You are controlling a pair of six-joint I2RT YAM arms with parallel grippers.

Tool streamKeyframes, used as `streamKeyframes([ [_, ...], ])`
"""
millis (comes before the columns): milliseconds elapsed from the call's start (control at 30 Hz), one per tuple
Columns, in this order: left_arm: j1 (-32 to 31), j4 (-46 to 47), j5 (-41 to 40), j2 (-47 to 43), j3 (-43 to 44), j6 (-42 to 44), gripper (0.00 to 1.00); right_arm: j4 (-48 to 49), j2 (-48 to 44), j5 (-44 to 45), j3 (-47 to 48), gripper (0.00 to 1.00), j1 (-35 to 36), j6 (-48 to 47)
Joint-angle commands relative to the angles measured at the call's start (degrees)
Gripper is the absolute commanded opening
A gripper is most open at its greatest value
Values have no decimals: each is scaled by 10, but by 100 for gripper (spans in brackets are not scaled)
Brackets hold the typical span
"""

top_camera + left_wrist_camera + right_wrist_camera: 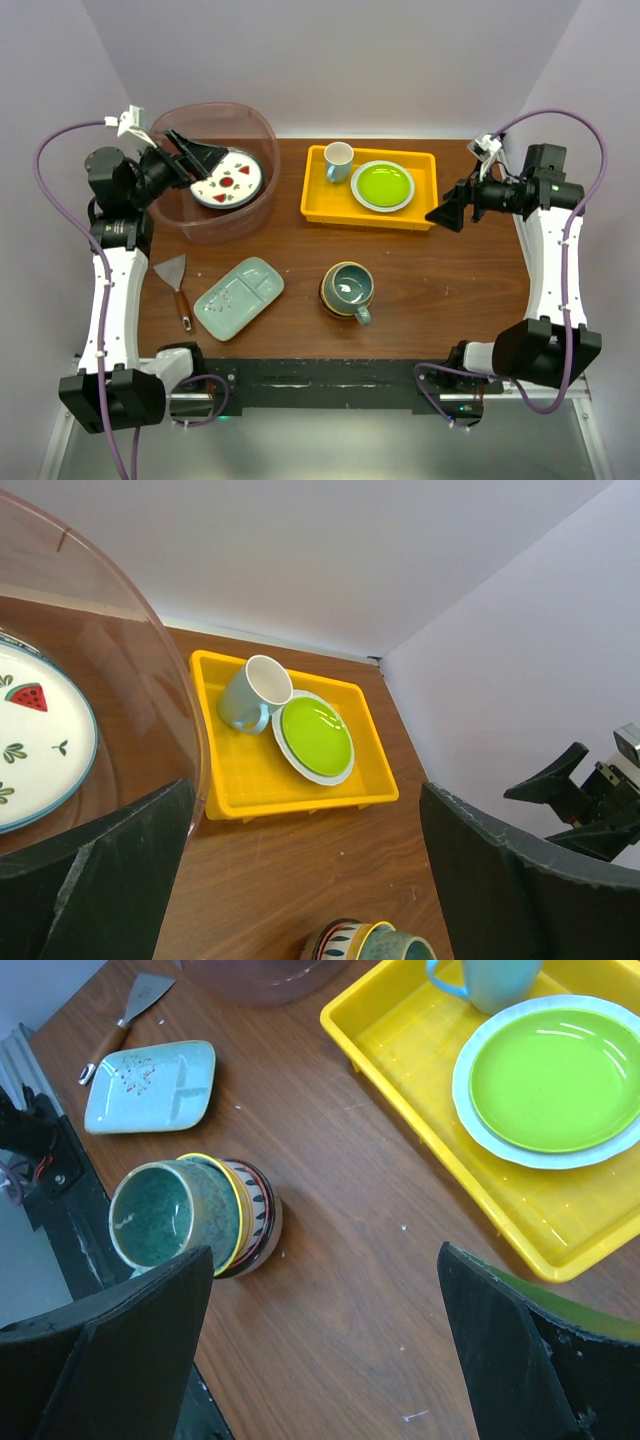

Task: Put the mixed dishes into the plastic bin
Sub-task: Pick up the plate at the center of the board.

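Note:
The plastic bin (pixel 262 128) stands at the table's back left, and a white plate with red marks (pixel 228 180) lies in it. My left gripper (pixel 200 158) hangs open over the bin, nothing between its fingers (pixel 100 880). On the table lie a pale green divided tray (pixel 239 297) and a teal mug (pixel 349 287) nested in stacked patterned bowls (pixel 250 1215). My right gripper (pixel 447 213) is open and empty by the yellow tray's right end, above bare table; its wrist view shows the mug (pixel 165 1215) beside its left finger.
A yellow tray (pixel 320 200) at the back centre holds a light blue mug (pixel 338 160) and a lime-green plate (pixel 382 185). A spatula (pixel 176 280) lies left of the divided tray. White walls close the back and both sides.

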Motion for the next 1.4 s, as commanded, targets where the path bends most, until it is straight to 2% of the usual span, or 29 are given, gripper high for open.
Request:
streamKeyframes([
  [0, 1, 23, 10, -17, 31, -1, 100, -13, 4, -20, 28, 98, 0, -18],
  [1033, 0, 14, 8, -21, 31, 11, 100, -49, 26, -13, 61, 98, 8, -56],
  [1367, -10, -29, -12, -28, 41, 50, 100, -95, 54, 26, 116, 98, 58, -102],
])
